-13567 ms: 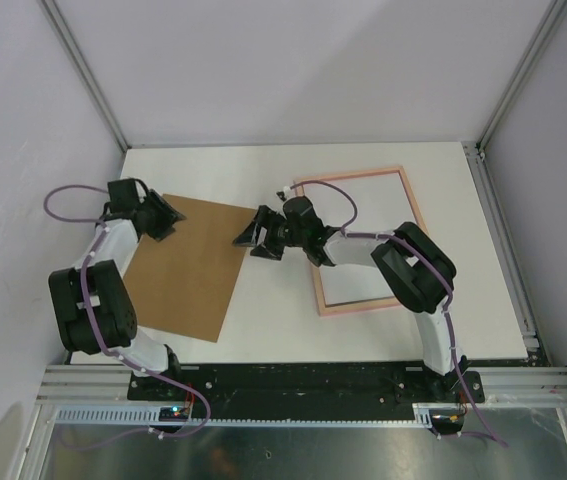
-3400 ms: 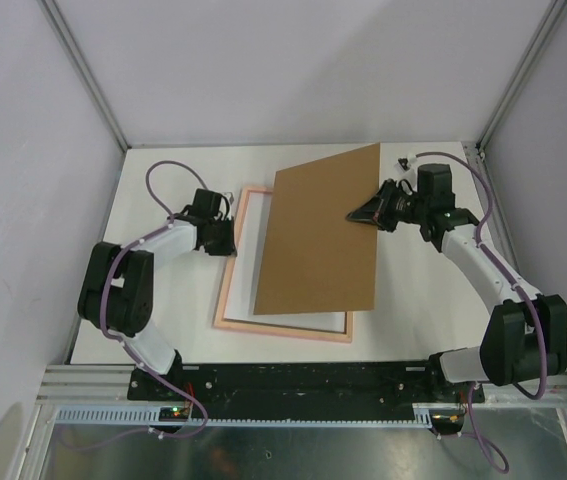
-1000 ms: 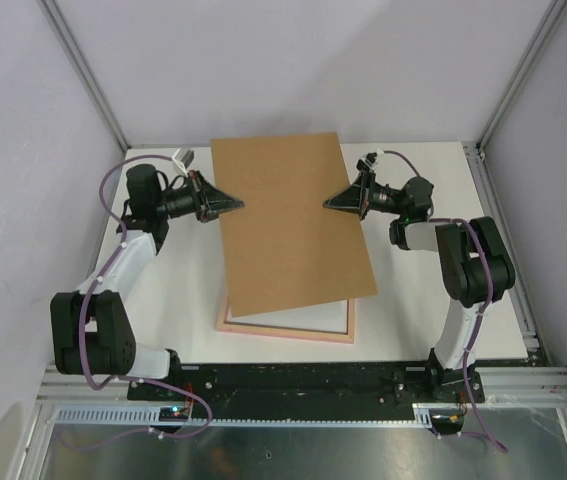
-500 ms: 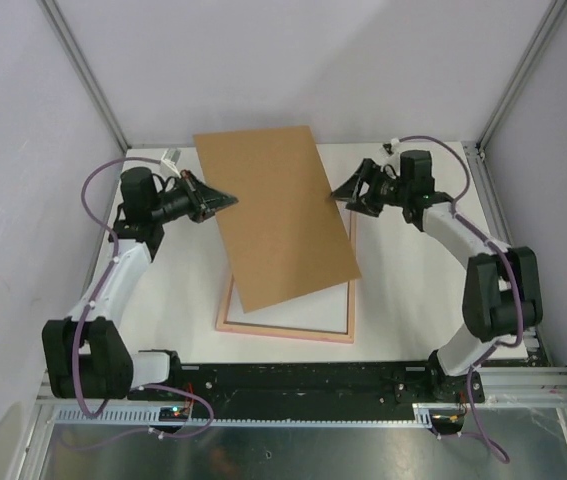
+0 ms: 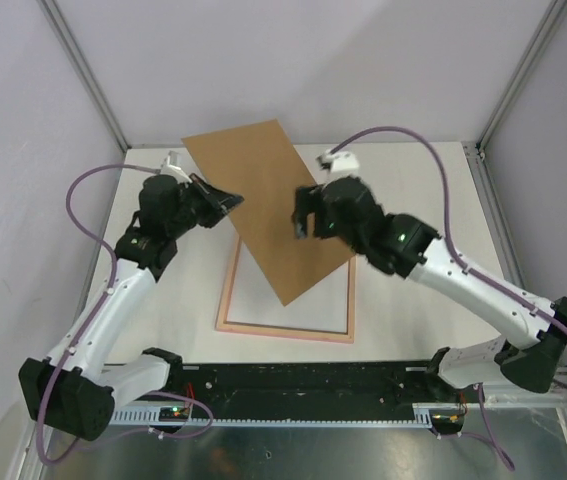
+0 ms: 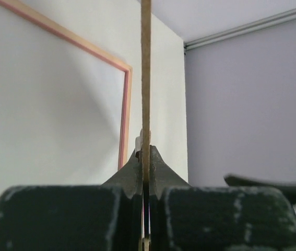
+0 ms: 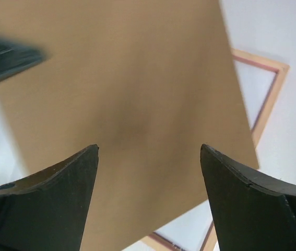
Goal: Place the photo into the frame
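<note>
1 frame [image 5: 283, 331], 1 brown board [image 5: 268, 200], 1 L pincer [image 5: 231, 200], 1 R pincer [image 5: 300, 214]

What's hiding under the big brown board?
Below the brown board lies the pink frame, with plain white showing inside it. From above, the board covers the frame's far end, so anything lying there can't be seen.

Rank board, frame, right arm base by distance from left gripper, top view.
1. Brown board: clamped in the left gripper.
2. Frame: flat on the table, centre.
3. Right arm base: near-right edge, farthest.
</note>
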